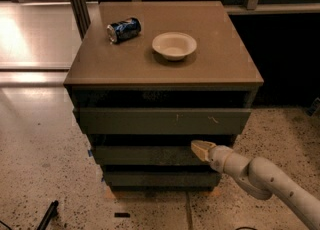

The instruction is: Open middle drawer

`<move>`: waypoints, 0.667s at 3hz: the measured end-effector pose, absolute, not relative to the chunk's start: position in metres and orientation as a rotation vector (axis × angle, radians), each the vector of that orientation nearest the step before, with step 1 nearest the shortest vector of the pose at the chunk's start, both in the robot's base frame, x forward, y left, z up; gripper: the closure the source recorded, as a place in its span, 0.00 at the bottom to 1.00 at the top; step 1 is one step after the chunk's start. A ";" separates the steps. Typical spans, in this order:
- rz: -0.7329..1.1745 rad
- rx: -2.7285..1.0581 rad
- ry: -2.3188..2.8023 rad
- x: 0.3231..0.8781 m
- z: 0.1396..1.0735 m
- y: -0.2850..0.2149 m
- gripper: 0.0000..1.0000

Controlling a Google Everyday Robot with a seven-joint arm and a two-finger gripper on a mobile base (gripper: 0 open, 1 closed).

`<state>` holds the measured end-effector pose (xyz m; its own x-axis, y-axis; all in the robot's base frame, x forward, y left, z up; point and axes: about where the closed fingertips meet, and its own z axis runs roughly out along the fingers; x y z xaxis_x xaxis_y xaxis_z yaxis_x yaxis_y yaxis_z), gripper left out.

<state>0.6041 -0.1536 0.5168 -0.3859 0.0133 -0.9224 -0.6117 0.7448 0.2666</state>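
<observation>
The middle drawer (145, 155) is the dark olive-grey slab front in the middle of three on the low cabinet (225, 64). It sits nearly flush, with a dark gap above it. My gripper (201, 150), pale tan at the tip of a white arm coming in from the lower right, is at the upper edge of the middle drawer front, right of its centre. The top drawer front (160, 120) with small pale scratches is above it. The bottom drawer front (160, 178) is below.
A blue can (123, 29) lies on its side and a pale bowl (174, 45) stands on the cabinet top. Speckled floor lies in front. A black object (47, 214) lies on the floor at the lower left. A dark opening is to the right of the cabinet.
</observation>
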 end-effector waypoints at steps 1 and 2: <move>0.728 -0.443 1.858 0.610 0.511 -0.157 1.00; 0.682 -0.472 1.866 0.612 0.511 -0.150 1.00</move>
